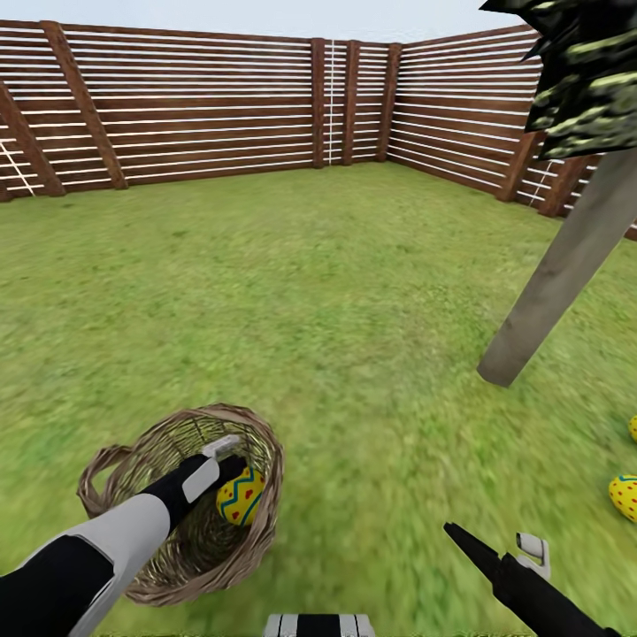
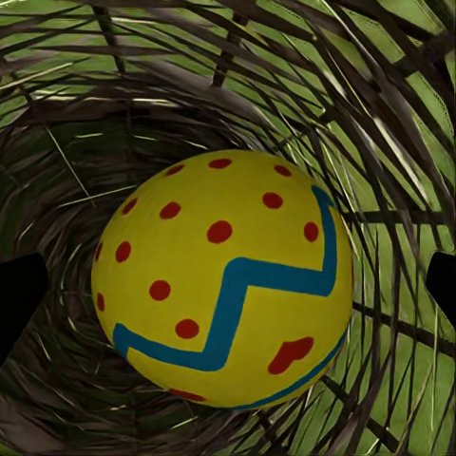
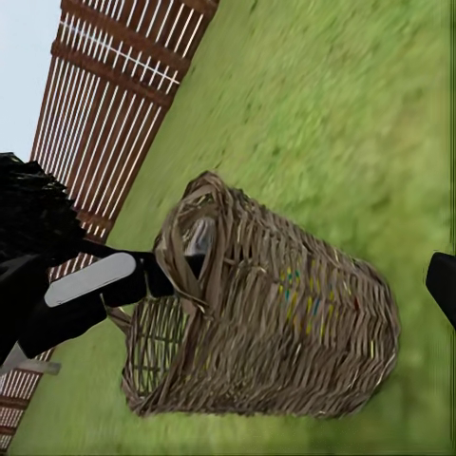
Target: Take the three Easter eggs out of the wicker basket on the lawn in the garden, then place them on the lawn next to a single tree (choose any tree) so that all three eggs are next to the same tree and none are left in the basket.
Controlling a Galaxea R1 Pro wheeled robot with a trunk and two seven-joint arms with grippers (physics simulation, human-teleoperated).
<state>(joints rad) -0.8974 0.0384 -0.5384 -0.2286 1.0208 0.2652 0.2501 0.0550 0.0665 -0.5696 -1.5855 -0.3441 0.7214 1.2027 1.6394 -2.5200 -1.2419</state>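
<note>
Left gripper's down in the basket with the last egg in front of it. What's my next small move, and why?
Probably ease the left gripper a little further in, then close on the egg. In the left wrist view its fingers sit wide apart on either side of the egg, not yet touching it. Two eggs already lie on the lawn near the tree.

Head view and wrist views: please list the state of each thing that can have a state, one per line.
wicker basket: on the lawn, upright, one egg inside.
egg in basket: between the open left tool fingers, not gripped.
two eggs: on grass near the tree.
right tool: open, empty, above the grass.
</note>
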